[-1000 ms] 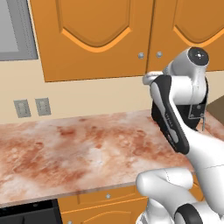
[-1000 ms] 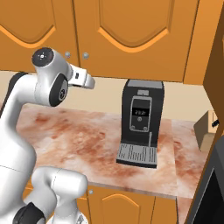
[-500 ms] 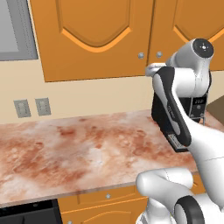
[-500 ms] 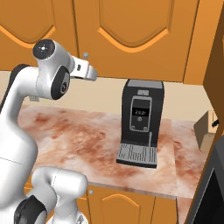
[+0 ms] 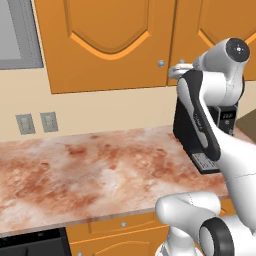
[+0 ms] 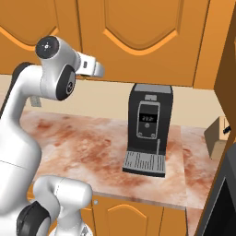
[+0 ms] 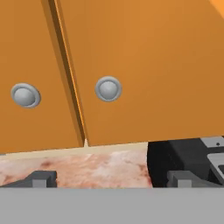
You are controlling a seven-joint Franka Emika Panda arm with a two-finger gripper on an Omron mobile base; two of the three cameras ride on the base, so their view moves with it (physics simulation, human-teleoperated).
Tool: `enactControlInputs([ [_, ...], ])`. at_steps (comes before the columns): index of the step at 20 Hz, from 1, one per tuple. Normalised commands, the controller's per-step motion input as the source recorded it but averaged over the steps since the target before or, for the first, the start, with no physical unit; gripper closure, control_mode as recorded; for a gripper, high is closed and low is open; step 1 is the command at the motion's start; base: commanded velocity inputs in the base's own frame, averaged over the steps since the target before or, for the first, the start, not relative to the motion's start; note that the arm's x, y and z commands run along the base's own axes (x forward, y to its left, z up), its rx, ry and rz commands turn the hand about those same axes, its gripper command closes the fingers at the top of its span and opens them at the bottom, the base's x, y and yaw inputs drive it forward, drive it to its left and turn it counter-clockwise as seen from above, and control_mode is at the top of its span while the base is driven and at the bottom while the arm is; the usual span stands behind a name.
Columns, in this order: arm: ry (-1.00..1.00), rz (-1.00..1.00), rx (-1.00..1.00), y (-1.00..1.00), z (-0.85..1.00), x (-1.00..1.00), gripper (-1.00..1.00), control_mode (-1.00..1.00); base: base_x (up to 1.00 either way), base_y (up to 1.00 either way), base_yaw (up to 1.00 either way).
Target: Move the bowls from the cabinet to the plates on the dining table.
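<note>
Over the last second the arm has lifted and swung its wrist closer to the cupboard doors; the counter and the machine on it have stayed where they were.

From left to right in the left base view: two wall outlets sit above the marbled counter, the cabinet hangs closed above it, and the arm rises from the lower right, elbow bent, forearm leaning up and over the black coffee machine. The hand is level with the bottom edge of the doors, in front of the right door's knob.

In the hand view the gripper points straight at the knob right of the seam between the two shut doors, with one silver knob on each side of it. Its fingertips stand wide apart, holding nothing and touching nothing.

The bowls cannot be seen; the doors are shut.

In the right base view the wrist juts right from the raised elbow, toward the cupboard above the coffee machine.
</note>
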Motion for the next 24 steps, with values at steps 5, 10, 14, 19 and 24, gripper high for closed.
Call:
enactControlInputs([
  [5,-0.06,-0.01,0.0,-0.04,0.16,0.17,-1.0,-1.0,0.0,0.0,0.0],
  [10,-0.05,0.0,0.0,0.0,0.17,0.14,-1.0,-1.0,0.0,0.0,0.0],
  [14,-0.05,0.0,0.0,0.0,0.2,0.07,-1.0,-1.0,0.0,0.0,0.0],
  [19,-0.03,0.0,0.0,0.0,0.13,0.06,-1.0,-1.0,0.0,0.0,0.0],
  [24,0.0,0.0,0.0,0.0,0.03,0.1,-1.0,-1.0,0.0,0.0,0.0],
])
